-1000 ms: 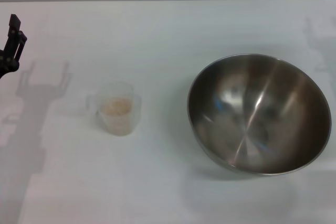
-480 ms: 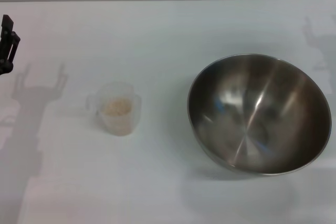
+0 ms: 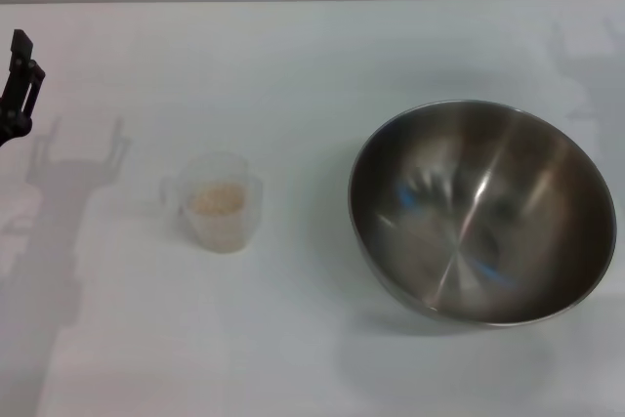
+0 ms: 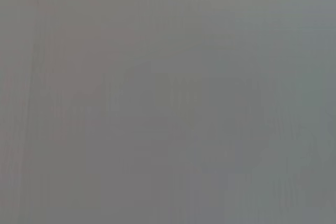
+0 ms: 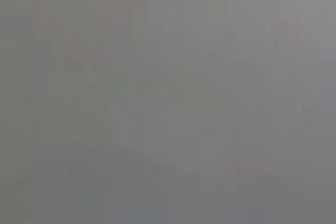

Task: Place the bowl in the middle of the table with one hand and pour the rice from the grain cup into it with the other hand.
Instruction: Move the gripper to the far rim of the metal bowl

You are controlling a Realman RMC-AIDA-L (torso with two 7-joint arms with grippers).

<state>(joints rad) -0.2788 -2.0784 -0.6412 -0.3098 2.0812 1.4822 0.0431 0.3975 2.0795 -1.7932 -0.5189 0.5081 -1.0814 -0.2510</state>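
Observation:
The grain cup (image 3: 220,202), small and translucent with its handle pointing left, stands left of centre on the white table (image 3: 293,65). Pale beige rice (image 3: 216,200) lies inside it. The large steel bowl (image 3: 483,210) sits at the right, tilted, its shiny inside empty. My left gripper (image 3: 18,80) shows only partly at the far left edge, well left of the cup and above the table. Its shadow on the table shows two prongs spread apart, and it holds nothing. My right gripper is out of view. Both wrist views show only plain grey.
The left arm's shadow (image 3: 68,173) falls on the table left of the cup. A faint shadow (image 3: 576,56) lies at the far right behind the bowl. The table's far edge (image 3: 312,0) runs along the top.
My left gripper has shifted slightly at the left edge, outward and then back a little. The faint shadow at the far right has moved slightly. The cup and the bowl have not moved.

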